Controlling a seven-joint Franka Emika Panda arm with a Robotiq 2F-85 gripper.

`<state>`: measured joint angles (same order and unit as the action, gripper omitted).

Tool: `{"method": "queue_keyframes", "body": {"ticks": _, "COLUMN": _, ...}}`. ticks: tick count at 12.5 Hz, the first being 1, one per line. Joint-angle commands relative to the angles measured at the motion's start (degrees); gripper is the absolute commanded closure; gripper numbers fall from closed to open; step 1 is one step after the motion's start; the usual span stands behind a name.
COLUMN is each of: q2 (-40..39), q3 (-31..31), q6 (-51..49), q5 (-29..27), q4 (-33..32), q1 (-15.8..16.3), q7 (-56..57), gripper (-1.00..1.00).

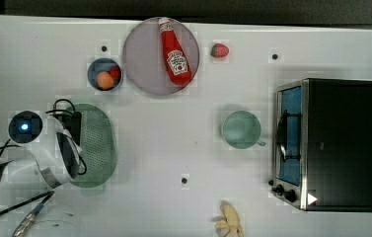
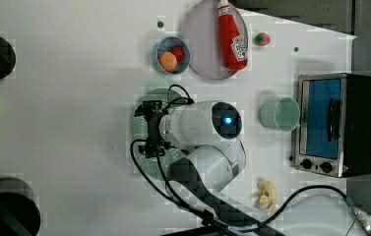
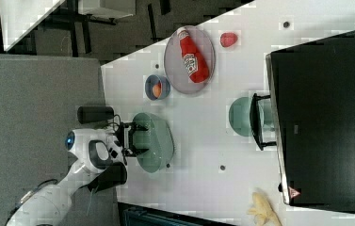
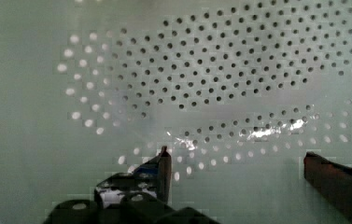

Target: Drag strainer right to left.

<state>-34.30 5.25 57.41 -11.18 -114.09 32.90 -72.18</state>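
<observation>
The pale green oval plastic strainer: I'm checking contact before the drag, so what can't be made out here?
- Top view: the strainer's left side is covered by the white robot arm.
- Wrist view: the open gripper's fingertips hang over the perforated floor; whether they touch it cannot be told.
- Left view: the arm covers most of the strainer.

- White table [image 1: 173, 148] fills top view; dark strip [image 1: 173, 6] along 12 o'clock edge.
- Right view: grey panel [image 3: 34, 103] at 9 o'clock, dark floor [image 3: 133, 28] twd 11.
- Light even, soft shadows.

The ketchup bottle [image 1: 175, 54] bears a label too small to read.
</observation>
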Motion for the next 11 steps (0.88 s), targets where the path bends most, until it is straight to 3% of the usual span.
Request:
{"method": "queue_keyframes", "body": {"ticks": 1, "q2": -0.6, "q3": 0.4, "q6": 0.6, "q5": -1.2, "q4": 3.5, "q1": 3.7, "q7": -7.3, "gripper": -1.00}}
{"method": "queue_keyframes", "body": {"ticks": 8, "q2": -2.0, "q3": -0.9, "q6": -0.2, "q5": -0.6, "q4": 7.3, "q1": 6.0, "q7": -5.3, "gripper": -1.00}}
{"method": "queue_keyframes", "body": {"ticks": 11, "q2": 4.4, "q3": -5.3, "q6": -12.1, "q5": 1.4, "q4": 6.8, "q1": 5.9, "q7": 8.6, "gripper": -1.00}}
